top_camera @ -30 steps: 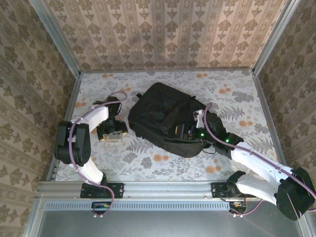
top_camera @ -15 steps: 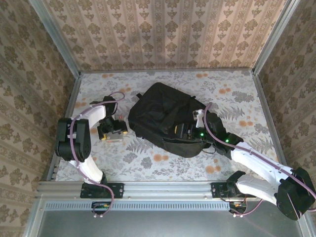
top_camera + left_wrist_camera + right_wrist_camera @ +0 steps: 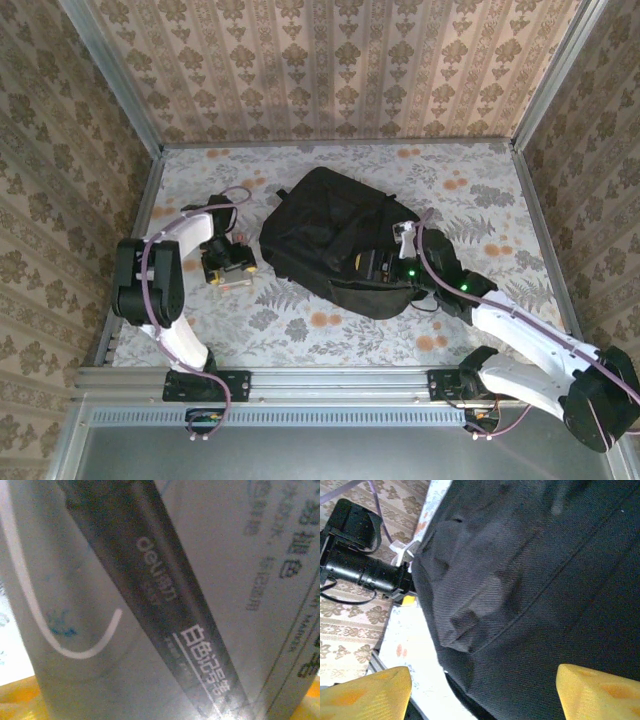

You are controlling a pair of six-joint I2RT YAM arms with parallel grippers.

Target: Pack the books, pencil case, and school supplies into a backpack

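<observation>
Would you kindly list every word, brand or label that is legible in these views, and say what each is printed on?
"deli": the start of a pale word on the dark band of the grey packet; its last letters are blurred.
"白色记号": white characters lower on that band, cut off at the edge.
Dark print on the packet's right side: too blurred to read.

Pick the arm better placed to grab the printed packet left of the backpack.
Left. The left gripper is right over the printed packet, label close in its wrist view. The right gripper is across at the backpack.
</observation>
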